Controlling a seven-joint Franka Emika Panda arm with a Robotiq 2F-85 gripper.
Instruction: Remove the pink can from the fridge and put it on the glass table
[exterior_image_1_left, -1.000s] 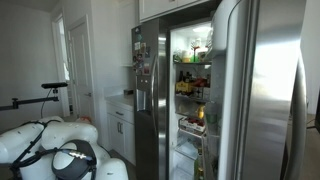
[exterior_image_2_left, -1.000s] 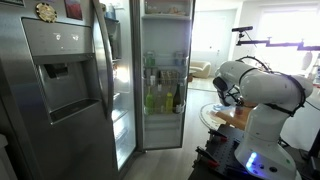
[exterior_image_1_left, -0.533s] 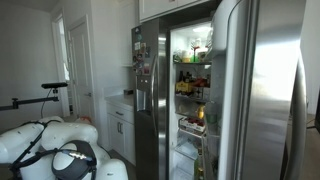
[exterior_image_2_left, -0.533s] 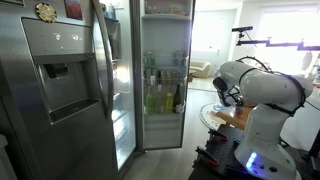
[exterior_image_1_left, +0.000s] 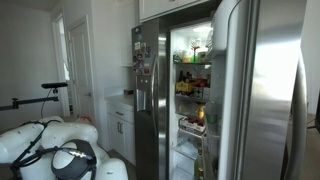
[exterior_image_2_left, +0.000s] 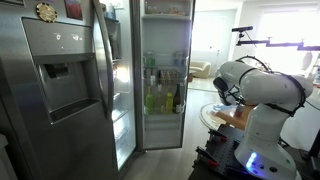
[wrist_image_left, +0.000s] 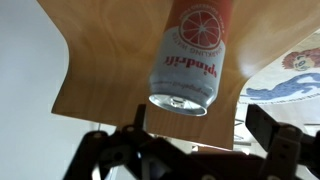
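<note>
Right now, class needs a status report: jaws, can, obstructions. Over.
Jaws open, empty. Can on wooden board, outside fridge. Nothing between jaws and can.

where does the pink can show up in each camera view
Wrist view: the pink can sits top centre, against a wooden surface.
In an exterior view with the fridge right of centre: the can cannot be made out.
In an exterior view with the fridge on the left: the can cannot be made out.
Shared landmark: the fridge's lit shelves, seen in both exterior views but not in the wrist view.
</note>
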